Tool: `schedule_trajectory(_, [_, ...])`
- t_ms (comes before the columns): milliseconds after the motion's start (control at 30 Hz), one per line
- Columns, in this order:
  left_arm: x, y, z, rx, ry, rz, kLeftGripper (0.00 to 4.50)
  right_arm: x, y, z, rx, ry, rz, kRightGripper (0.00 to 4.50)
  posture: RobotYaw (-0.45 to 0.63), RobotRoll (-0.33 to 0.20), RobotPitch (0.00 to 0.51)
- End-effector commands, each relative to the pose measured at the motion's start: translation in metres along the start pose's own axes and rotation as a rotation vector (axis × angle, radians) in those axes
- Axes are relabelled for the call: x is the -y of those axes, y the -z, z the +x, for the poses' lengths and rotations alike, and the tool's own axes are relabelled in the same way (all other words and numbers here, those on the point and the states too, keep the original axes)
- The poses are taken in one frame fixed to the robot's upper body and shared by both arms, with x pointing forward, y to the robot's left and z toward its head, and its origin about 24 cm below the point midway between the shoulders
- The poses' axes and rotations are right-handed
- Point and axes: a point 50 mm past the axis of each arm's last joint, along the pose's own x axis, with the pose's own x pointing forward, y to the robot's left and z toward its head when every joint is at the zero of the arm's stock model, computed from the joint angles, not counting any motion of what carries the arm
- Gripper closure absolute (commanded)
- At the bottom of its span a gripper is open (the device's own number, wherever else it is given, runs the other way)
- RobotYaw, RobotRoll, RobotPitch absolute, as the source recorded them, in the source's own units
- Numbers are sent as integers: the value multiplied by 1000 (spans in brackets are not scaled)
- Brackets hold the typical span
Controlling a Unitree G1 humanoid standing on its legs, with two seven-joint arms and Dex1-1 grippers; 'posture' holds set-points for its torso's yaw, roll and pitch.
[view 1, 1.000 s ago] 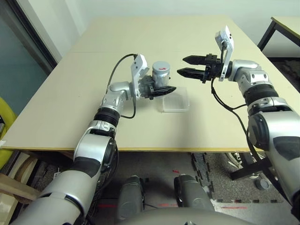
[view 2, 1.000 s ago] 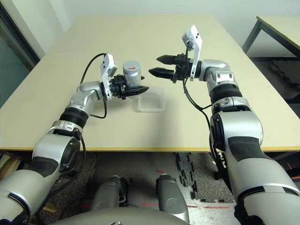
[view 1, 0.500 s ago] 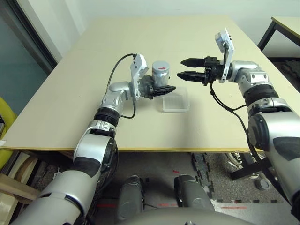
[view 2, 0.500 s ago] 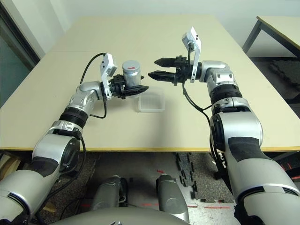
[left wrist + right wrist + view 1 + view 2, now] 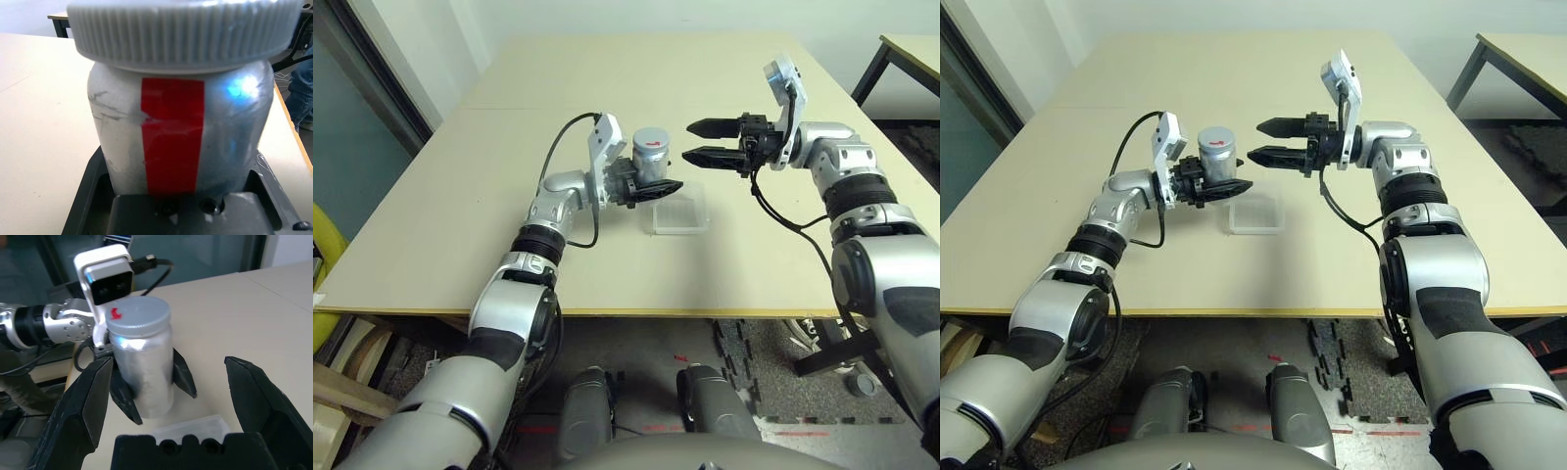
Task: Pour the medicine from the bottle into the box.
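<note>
The bottle is silvery-grey with a red strip down its side and a ribbed grey cap on top. It stands upright above the table, with my left gripper shut on its body. The box, a shallow clear tray, lies on the table just right of and below the bottle. My right gripper hangs open to the right of the bottle at cap height, fingertips pointing at it; in the right wrist view the bottle stands between and beyond its fingers. The medicine is hidden.
The beige table stretches wide to the left and behind the arms, with its front edge close to my body. A second table with black legs stands at the far right.
My right gripper has edged a little toward the bottle's cap, still open. The left gripper and the bottle have stayed where they were.
</note>
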Motion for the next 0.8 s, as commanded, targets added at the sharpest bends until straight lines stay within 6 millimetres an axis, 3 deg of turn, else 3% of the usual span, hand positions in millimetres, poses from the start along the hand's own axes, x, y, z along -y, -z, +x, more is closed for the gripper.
schedule_trajectory(33, [1,-4,3,2,19,20,1804,-3,-3,4,16,-34,-8,0,-204,0,26])
schedule_trajectory(800, [5,-4,14,2,51,19,1804,-10,-7,40,54,-108,-26,0,-210,0,28])
